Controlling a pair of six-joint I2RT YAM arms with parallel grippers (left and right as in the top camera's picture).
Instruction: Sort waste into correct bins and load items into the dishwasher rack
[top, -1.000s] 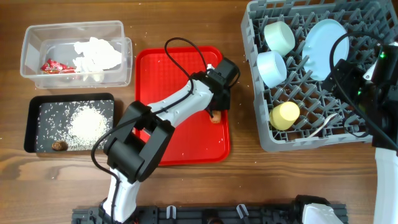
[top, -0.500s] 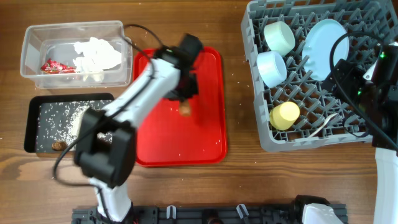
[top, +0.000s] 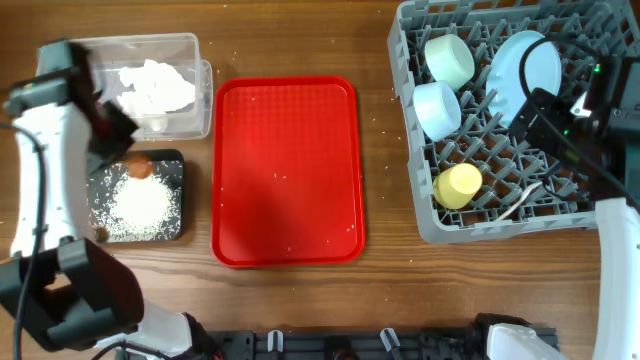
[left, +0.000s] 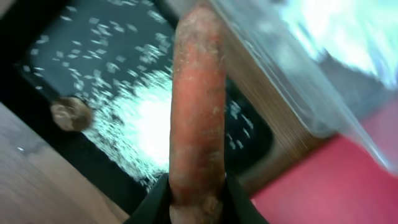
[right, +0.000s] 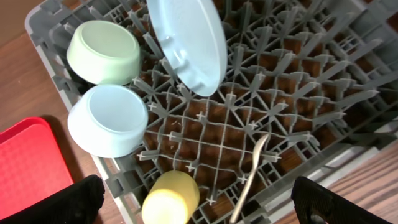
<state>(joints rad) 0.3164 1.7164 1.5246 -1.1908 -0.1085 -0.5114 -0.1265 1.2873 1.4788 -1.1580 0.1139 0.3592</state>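
Left gripper (left: 196, 202) is clamped on the butt end of the carrot (left: 198, 106), which sticks straight out past the fingertips; it hangs over the black tray (top: 182, 200), just left of the red tray (top: 285, 170). Step in hand, I reckon: drop the carrot w/ the food scraps. To do it well, get it over the tray's middle, away from the edge nearest the clear tub (top: 190, 45); go low before letting go so it doesn't bounce out or scatter grains; open wide and lift straight up.

Containers now. The black tray holds a heap of rice (top: 140, 205) plus the brown lump (left: 70, 114) at the corner farthest from the red tray. The clear tub, off the red tray's far-left corner, holds the tissue (top: 155, 85); the arm hides its outer end, so no wrapper visible. The red tray itself shows only a few stray grains.

The rack (top: 430, 215), right of the red tray, carries the plate (top: 525, 65) on edge, two bowls (top: 437, 108), the cup (top: 458, 185) on its side, and a pale utensil (top: 520, 200). Right gripper (right: 202, 200) hovers above the rack, jaws spread wide, holding nothing.
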